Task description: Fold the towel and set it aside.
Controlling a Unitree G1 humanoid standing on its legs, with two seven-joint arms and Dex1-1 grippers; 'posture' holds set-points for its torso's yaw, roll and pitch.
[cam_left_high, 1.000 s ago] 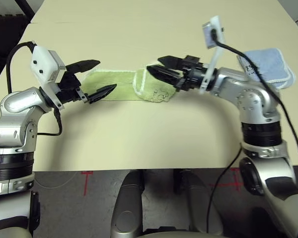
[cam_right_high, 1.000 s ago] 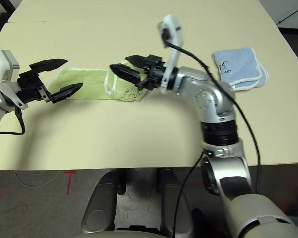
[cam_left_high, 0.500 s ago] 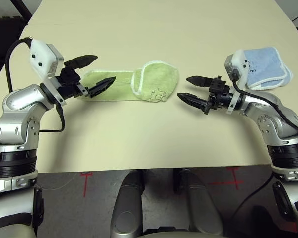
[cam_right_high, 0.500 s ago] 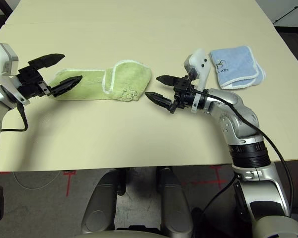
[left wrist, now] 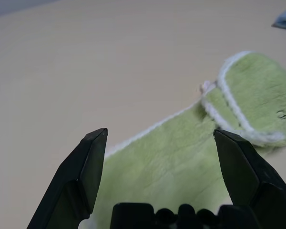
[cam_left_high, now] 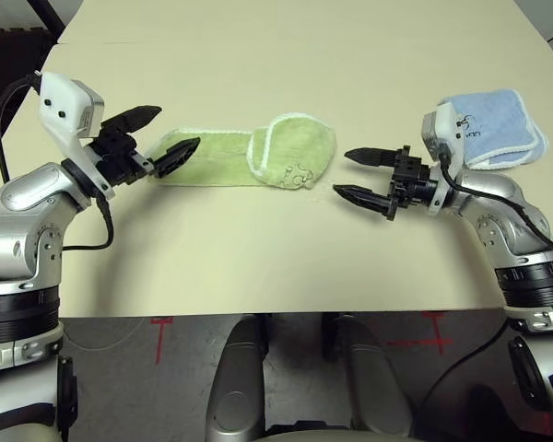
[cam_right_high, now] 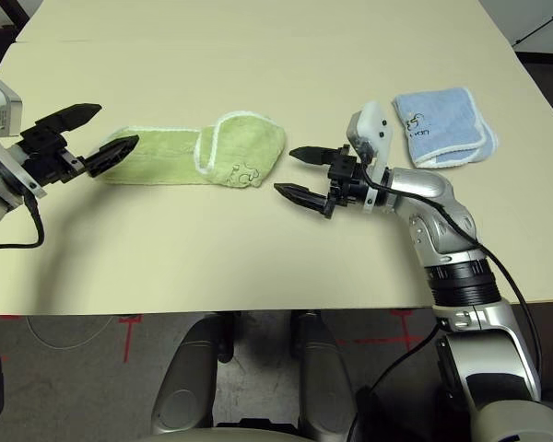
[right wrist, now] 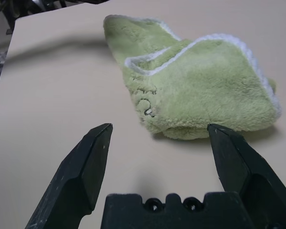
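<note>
I've got the towel (cam_left_high: 244, 158) lying as a long green strip on the table (cam_left_high: 286, 258), well back from the near edge and a bit left of centre, long axis running left-right, roughly parallel to that near edge. Its R end is already doubled over onto the strip, white edging curling across the top, so I judge fold one is in and at least one more is due before it goes aside. L gripper (cam_left_high: 161, 138) sits right at the strip's left end, fingers spread wide w/ nothing between them; in the L wrist view the cloth runs off diagonally to the upper right from between the two black fingers (left wrist: 88, 167), so that hand is angled to the long axis. R gripper (cam_left_high: 364, 175) is also spread wide and empty, pointing left toward the doubled end but standing clear of it, w/ bare table between tips and cloth; the R wrist view shows the bulky fold just ahead and slightly off to one side. So L arm is nearer, practically over its end; R needs a short reach leftward. Blue towel (cam_left_high: 498, 129) lies behind the R arm toward the right edge, not part of this. Next move, I reckon, turns on pinching an end and carrying it along that axis.
</note>
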